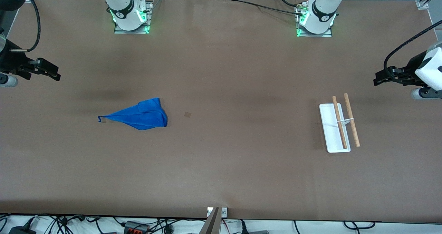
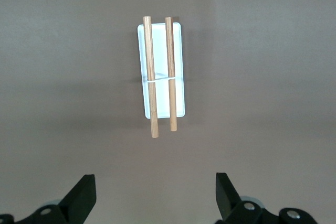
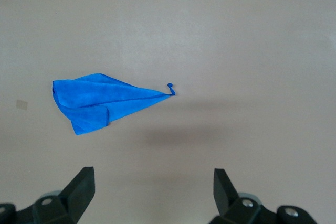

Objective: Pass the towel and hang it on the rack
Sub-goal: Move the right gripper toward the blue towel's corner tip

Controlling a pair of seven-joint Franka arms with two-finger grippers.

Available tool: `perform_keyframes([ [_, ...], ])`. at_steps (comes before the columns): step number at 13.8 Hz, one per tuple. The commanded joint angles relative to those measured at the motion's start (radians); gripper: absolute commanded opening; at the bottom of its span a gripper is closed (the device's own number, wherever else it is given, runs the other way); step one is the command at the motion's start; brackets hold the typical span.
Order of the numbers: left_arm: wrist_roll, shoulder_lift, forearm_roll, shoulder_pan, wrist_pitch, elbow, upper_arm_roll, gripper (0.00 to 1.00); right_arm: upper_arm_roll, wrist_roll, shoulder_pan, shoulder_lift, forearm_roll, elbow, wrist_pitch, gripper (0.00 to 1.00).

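The bright blue towel (image 1: 141, 116) lies crumpled in a wedge on the brown table toward the right arm's end, its loop tag (image 1: 99, 118) at the pointed tip. It also shows in the right wrist view (image 3: 100, 100). The rack (image 1: 336, 127), a white base with two wooden rods, stands toward the left arm's end; it also shows in the left wrist view (image 2: 160, 77). My right gripper (image 1: 55, 72) is open and empty, up over the table's edge at its own end, apart from the towel. My left gripper (image 1: 377, 79) is open and empty, raised beside the rack.
A small brown square mark (image 1: 187, 114) lies on the table beside the towel. The two arm bases (image 1: 131, 16) (image 1: 316, 20) stand along the table edge farthest from the front camera. Cables run below the nearest edge.
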State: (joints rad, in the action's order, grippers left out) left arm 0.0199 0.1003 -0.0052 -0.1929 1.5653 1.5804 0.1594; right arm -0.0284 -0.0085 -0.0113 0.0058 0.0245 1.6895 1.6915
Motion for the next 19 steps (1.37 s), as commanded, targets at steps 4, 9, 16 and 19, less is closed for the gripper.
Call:
perform_keyframes([
  [4, 0.014, 0.002, -0.015, -0.011, -0.005, -0.013, 0.009, 1.0, 0.002, -0.011, -0.004, -0.012, 0.008, -0.001, -0.003, 1.0],
  [9, 0.017, 0.002, -0.015, -0.008, -0.005, -0.013, 0.009, 1.0, 0.001, -0.011, -0.006, -0.007, 0.0, -0.005, -0.001, 1.0],
  [16, 0.018, 0.002, -0.016, -0.008, -0.005, -0.014, 0.009, 1.0, -0.001, -0.011, -0.053, 0.155, 0.012, -0.01, 0.028, 1.0],
  [19, 0.018, 0.002, -0.016, -0.008, -0.005, -0.014, 0.009, 1.0, -0.002, -0.011, -0.065, 0.258, 0.015, -0.046, 0.036, 1.0],
])
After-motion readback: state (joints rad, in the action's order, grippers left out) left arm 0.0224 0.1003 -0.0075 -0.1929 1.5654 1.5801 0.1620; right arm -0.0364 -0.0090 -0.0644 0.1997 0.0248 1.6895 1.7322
